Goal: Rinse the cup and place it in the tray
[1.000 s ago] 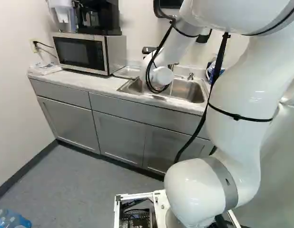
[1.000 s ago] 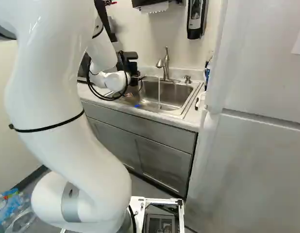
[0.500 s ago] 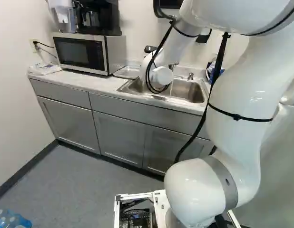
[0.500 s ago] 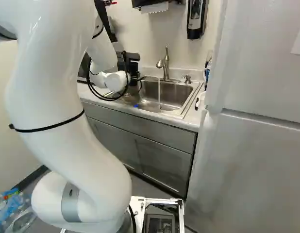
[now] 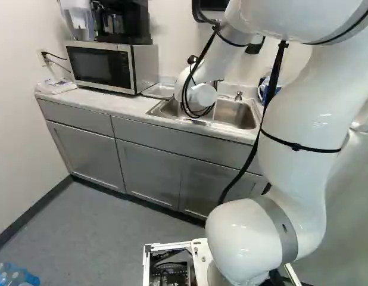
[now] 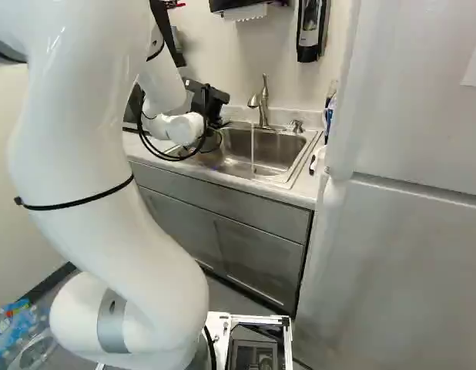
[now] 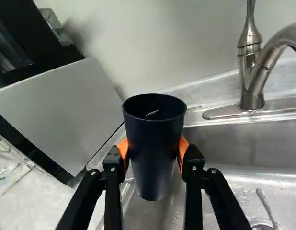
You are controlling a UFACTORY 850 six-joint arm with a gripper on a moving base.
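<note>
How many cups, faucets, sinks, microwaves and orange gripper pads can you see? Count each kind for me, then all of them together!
Dark cup: 1
Faucet: 1
Sink: 1
Microwave: 1
Orange gripper pads: 2
Total: 6

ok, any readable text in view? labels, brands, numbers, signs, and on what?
No text readable anywhere.
Bottles: wrapper print too blurred.
Wall dispenser: any print too small.
Microwave: any panel marks too small.
Cup: no print on the side shown.
</note>
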